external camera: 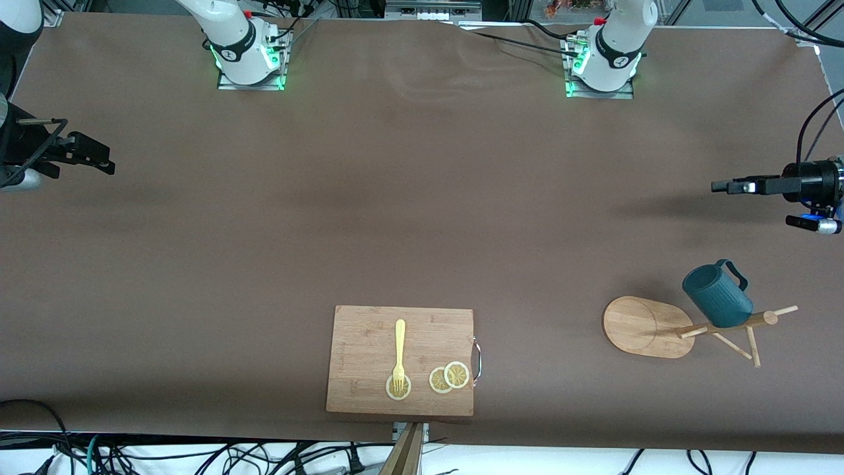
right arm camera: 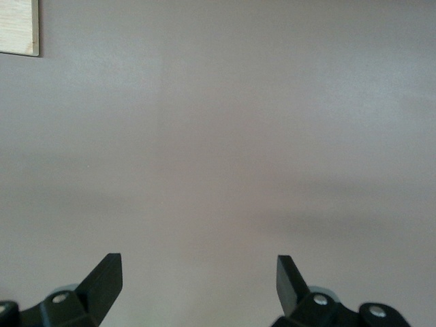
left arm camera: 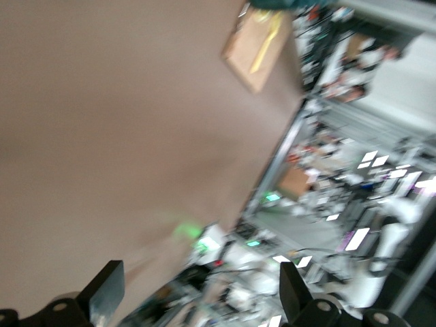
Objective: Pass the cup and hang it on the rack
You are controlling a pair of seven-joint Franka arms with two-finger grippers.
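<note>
The dark teal ribbed cup [external camera: 717, 295] hangs on a peg of the light wooden rack [external camera: 646, 326], which stands toward the left arm's end of the table, near the front camera. The cup leans against the rack's post, handle up. My left gripper [external camera: 722, 187] is open and empty, held in the air above the table's edge at the left arm's end, away from the cup. In the left wrist view [left arm camera: 197, 272] its jaws stand wide apart with nothing between them. My right gripper [external camera: 99, 161] is open and empty at the right arm's end; its wrist view [right arm camera: 197, 262] shows bare table below and a corner of the cutting board.
A bamboo cutting board [external camera: 369, 336] lies near the front camera at mid-table, with a yellow fork [external camera: 399, 353] and lemon slices [external camera: 449, 377] on it. It also shows in the left wrist view [left arm camera: 245, 58], and its corner shows in the right wrist view [right arm camera: 19, 27]. The table is covered with brown cloth.
</note>
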